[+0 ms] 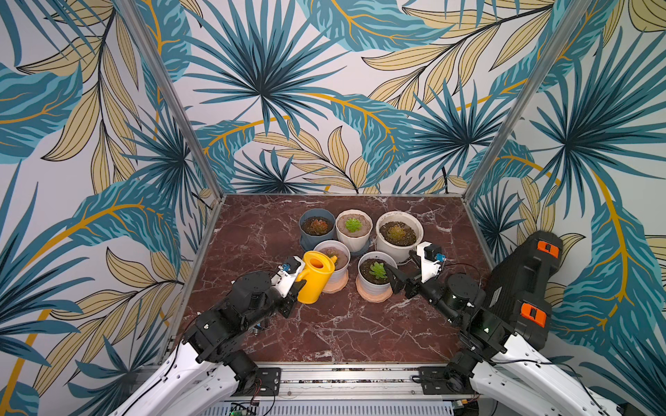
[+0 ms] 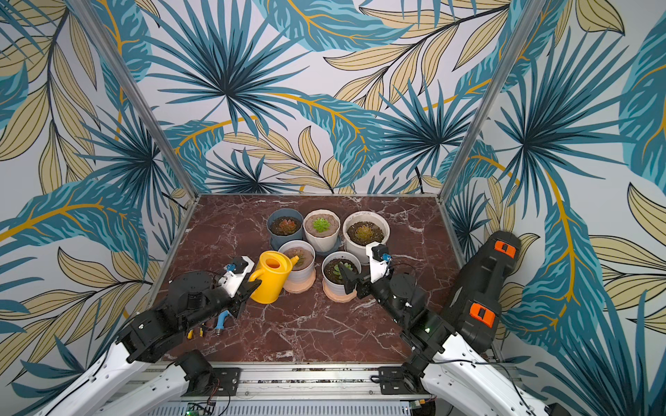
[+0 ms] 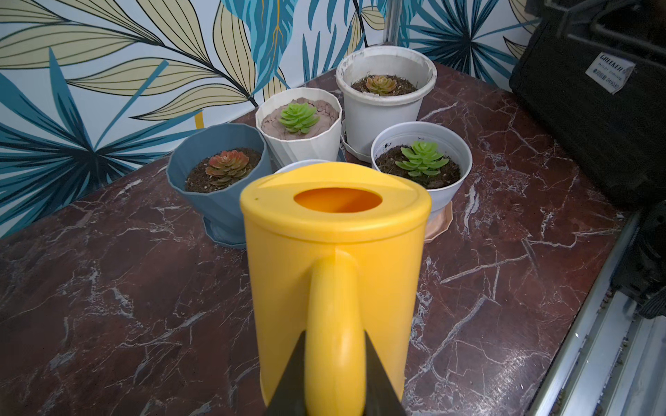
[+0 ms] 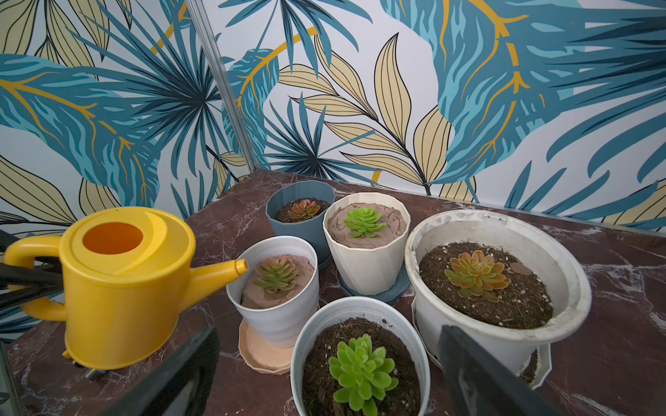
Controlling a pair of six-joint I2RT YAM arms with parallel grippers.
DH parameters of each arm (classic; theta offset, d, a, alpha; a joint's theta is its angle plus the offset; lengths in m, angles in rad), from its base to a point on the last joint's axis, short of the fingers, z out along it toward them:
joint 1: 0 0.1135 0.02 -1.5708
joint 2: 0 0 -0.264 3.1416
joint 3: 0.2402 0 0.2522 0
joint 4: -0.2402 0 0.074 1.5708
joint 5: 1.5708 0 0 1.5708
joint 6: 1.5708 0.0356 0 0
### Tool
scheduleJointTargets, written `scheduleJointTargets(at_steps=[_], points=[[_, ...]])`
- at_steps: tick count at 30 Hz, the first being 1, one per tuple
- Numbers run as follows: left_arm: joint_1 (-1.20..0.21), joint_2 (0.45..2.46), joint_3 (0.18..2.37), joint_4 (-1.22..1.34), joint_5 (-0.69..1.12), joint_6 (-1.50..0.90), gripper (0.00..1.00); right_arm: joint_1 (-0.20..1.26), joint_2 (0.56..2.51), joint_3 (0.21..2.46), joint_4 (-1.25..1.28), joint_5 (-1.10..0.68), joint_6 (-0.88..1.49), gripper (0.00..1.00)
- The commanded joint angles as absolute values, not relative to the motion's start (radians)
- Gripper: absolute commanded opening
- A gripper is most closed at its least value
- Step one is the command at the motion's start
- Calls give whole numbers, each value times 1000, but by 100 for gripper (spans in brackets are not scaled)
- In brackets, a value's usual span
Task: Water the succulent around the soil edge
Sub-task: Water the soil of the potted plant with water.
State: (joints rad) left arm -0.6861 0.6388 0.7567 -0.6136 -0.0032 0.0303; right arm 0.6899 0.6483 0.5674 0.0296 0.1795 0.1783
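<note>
My left end effector (image 1: 300, 286) pinches the smooth looped handle (image 3: 335, 306) of a glossy yellow plastic watering can (image 1: 317, 277) near the middle of the dark red, white-veined marble counter (image 1: 324, 331). I cannot tell whether the can's base rests on the stone. My right end effector (image 1: 400, 282) stands spread wide just beside a round white pot (image 1: 372, 288) of dark, crumbly soil that holds a bright green rosette and sits on a peach saucer (image 1: 374, 297).

The can's tapered spout (image 4: 220, 272) reaches the rim of a ribbed white pot (image 4: 277, 320), where the pink-tinged succulent (image 4: 275, 275) sits in cracked, clay-brown soil.

Behind them, toward the counter's far edge, stand a faceted slate-blue pot (image 4: 295, 230), a faceted cream pot (image 4: 364, 266) and a large scuffed white tub (image 4: 497, 230) of speckled dark soil. A black hard case (image 1: 519, 281) with orange latches leans at the right edge.
</note>
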Motion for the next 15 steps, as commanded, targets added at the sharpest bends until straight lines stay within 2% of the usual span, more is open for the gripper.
scheduleJointTargets(at_steps=[1, 15], points=[[-682, 659, 820, -591, 14, 50, 0, 695, 644, 550, 53, 189, 156, 99], [-683, 794, 910, -626, 38, 82, 0, 693, 646, 552, 46, 183, 150, 100]])
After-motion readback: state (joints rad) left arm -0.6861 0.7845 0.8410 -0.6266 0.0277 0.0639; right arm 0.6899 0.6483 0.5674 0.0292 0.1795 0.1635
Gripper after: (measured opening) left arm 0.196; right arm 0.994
